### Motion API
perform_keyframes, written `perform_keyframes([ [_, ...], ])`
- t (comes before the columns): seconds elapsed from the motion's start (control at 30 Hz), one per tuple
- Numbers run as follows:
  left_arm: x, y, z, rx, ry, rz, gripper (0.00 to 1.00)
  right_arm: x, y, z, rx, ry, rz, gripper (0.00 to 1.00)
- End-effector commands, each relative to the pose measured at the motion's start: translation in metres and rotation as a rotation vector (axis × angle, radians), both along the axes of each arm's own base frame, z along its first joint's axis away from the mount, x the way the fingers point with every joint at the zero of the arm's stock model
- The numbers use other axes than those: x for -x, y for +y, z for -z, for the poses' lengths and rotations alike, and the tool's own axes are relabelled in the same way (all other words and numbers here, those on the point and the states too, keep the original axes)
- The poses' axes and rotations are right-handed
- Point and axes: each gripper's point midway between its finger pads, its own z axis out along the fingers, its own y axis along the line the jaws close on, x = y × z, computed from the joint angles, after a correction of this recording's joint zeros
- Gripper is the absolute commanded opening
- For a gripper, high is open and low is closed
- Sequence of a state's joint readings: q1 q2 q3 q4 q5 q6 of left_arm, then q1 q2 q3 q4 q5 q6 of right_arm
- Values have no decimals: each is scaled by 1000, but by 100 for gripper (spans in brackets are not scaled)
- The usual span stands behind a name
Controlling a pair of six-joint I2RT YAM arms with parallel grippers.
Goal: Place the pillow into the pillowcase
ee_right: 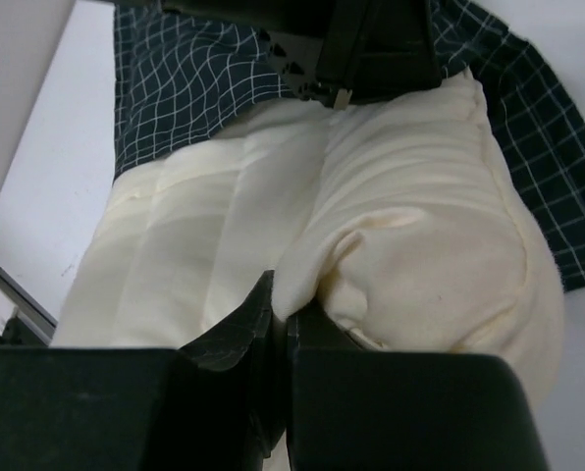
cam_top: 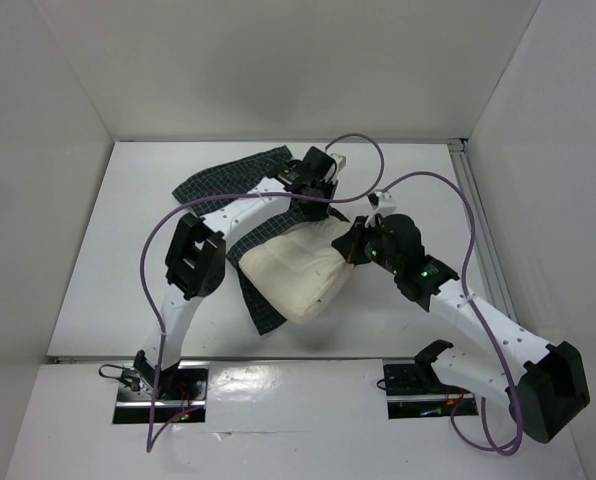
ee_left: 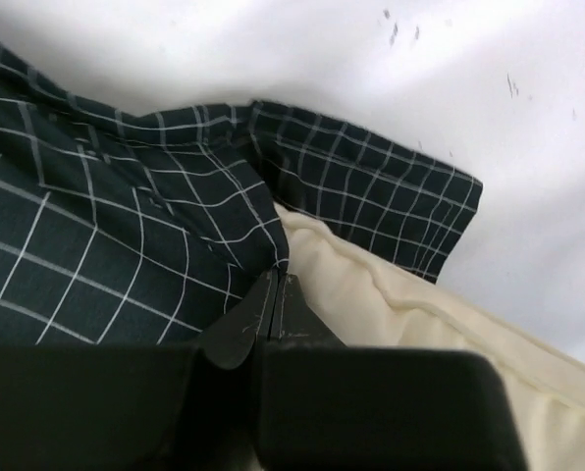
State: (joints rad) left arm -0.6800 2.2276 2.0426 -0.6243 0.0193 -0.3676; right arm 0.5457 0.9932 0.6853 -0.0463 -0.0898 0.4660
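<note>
The cream pillow lies mid-table, partly on the dark checked pillowcase, which spreads behind it and shows as a strip under its near-left edge. My left gripper is at the pillow's far edge. In the left wrist view it is shut on a fold of the pillowcase, right beside the pillow. My right gripper is at the pillow's right end. In the right wrist view it is shut on a pinched fold of the pillow, with the pillowcase beyond.
White walls enclose the white table on the left, back and right. A metal rail runs along the table's right edge. Purple cables loop over both arms. The left arm's gripper body hangs over the pillow's far edge.
</note>
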Motion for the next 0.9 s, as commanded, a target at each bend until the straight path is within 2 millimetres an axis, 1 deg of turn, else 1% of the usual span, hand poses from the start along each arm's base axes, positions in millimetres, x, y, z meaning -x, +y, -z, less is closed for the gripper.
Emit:
perform_keyframes([
  [0.0, 28, -31, -11, 92, 77, 113, 0, -2, 10, -46, -107, -143, -11, 0],
  [0.03, 33, -35, -19, 119, 84, 136, 0, -4, 9, -49, -112, -156, -2, 0],
  [0.07, 48, -44, -30, 189, 140, 180, 0, -8, 7, -48, -98, -168, 12, 0],
  [0.1, 67, -55, -60, 314, 174, 237, 0, -14, 8, -43, -88, -173, 19, 0],
  [0.13, 79, -55, -68, 327, 192, 228, 0, -17, 10, -44, -83, -192, 16, 0],
  [0.17, 88, -65, -94, 433, 176, 286, 0, -24, 6, -34, -61, -195, 48, 0],
  [0.2, 109, -69, -130, 498, 134, 325, 0, -34, 9, -31, -61, -203, 66, 0],
  [0.23, 116, -65, -125, 511, 165, 296, 0, -36, 8, -22, -48, -190, 78, 0],
  [0.27, 114, -63, -130, 518, 142, 277, 0, -39, 6, -18, -39, -183, 90, 0],
  [0.3, 114, -60, -129, 510, 136, 264, 0, -39, 9, -23, -52, -198, 82, 0],
  [0.33, 108, -55, -126, 494, 127, 246, 0, -35, 11, -22, -70, -184, 79, 0],
  [0.37, 106, -52, -122, 472, 126, 220, 0, -32, 12, -17, -68, -175, 67, 0],
  [0.4, 98, -42, -108, 442, 152, 194, 0, -30, 10, -17, -64, -168, 67, 0],
  [0.43, 98, -42, -105, 433, 164, 190, 4, -25, 8, -13, -64, -151, 69, 0],
  [0.47, 92, -39, -101, 426, 173, 175, 11, -23, 2, -5, -46, -136, 89, 0],
  [0.5, 91, -39, -106, 429, 153, 188, 29, -19, -3, 4, -24, -110, 99, 0],
  [0.53, 91, -35, -106, 411, 149, 181, 41, -15, -6, 4, -23, -109, 99, 0],
  [0.57, 87, -33, -115, 408, 106, 177, 49, -14, -9, 5, -14, -103, 112, 0],
  [0.6, 83, -25, -128, 394, 56, 137, 58, -11, -11, 15, 4, -79, 112, 0],
  [0.63, 80, -19, -137, 385, 12, 128, 78, -7, -14, 21, 23, -53, 111, 0],
  [0.67, 75, -8, -138, 361, -11, 100, 82, -5, -16, 30, 55, -31, 105, 4],
  [0.7, 70, 7, -153, 344, -59, 47, 82, -7, -15, 24, 70, -35, 100, 26],
  [0.73, 65, 22, -152, 323, -69, 3, 82, -3, -16, 32, 106, 1, 81, 41],
  [0.77, 63, 38, -144, 289, -64, -39, 82, -1, -14, 33, 136, 3, 62, 60],
  [0.8, 58, 60, -140, 240, -84, -128, 80, -4, -16, 26, 146, -7, 72, 75],
  [0.83, 55, 81, -137, 214, -98, -196, 77, -1, -21, 24, 166, -3, 79, 93],
  [0.87, 63, 103, -154, 221, -145, -250, 75, -2, -25, 20, 180, -11, 94, 99],
])
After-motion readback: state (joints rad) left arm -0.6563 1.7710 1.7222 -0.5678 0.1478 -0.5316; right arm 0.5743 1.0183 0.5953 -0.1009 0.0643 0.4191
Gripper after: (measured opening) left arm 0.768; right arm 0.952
